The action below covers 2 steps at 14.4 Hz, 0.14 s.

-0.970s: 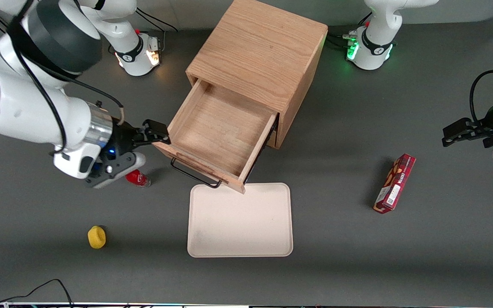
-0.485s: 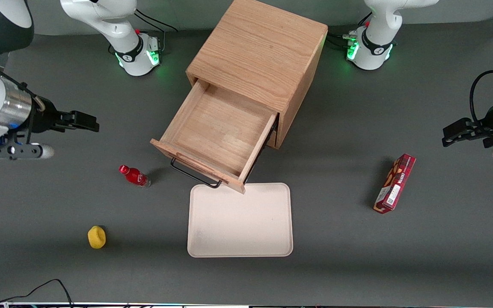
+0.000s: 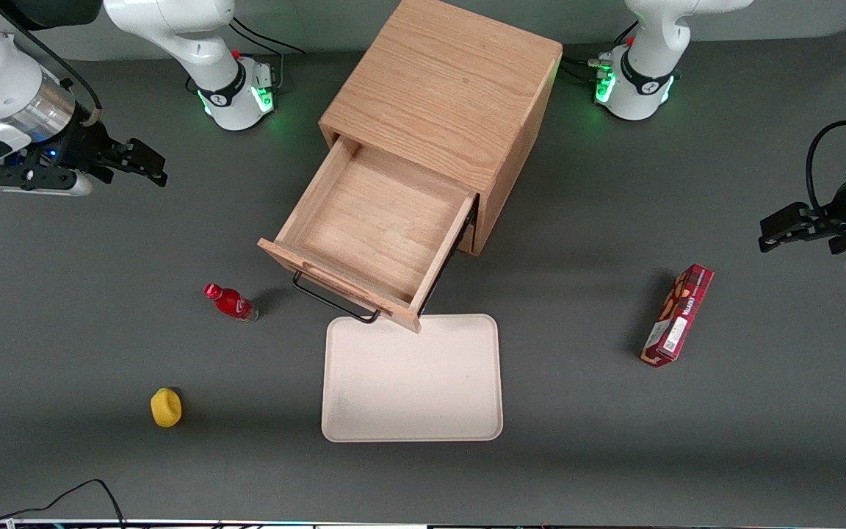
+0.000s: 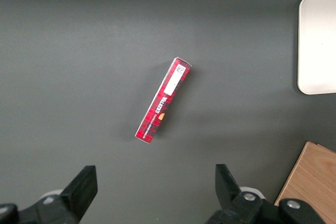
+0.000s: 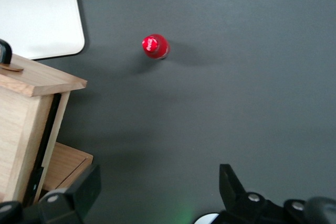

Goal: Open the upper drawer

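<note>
At table centre: upper drawer (image 3: 375, 231) pulled out of cabinet (image 3: 445, 103), holding nothing
Tray (image 3: 412, 378) just before it; red bottle (image 3: 230, 302) beside; gripper (image 3: 145, 163) well apart toward working arm's end, jaws wide, holding nothing

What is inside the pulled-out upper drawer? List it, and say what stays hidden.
The upper drawer shows only its bare wooden floor. Its rearmost part, under the cabinet top, is hidden. The gripper hangs open toward the working arm's end.
</note>
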### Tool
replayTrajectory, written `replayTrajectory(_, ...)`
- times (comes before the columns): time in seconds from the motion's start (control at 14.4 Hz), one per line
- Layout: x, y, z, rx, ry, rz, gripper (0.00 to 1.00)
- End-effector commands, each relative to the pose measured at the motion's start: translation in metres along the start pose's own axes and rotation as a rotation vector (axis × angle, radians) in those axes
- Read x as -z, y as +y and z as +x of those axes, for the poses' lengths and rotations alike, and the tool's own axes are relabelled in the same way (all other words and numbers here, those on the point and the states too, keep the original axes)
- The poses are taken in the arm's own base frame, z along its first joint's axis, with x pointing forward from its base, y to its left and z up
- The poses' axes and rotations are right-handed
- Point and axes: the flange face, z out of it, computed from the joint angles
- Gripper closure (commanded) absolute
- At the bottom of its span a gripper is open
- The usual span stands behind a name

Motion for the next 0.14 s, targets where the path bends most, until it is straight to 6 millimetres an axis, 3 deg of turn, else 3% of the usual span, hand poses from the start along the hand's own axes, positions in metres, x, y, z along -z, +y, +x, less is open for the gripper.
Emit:
replayTrajectory(0.0, 0.0047, 0.0179, 0.0042, -0.032, 0.006, -0.002, 0.0)
replayTrajectory(0.07, 0.0086, 0.0195, 0.0028, -0.031, -0.005, -0.003, 0.0)
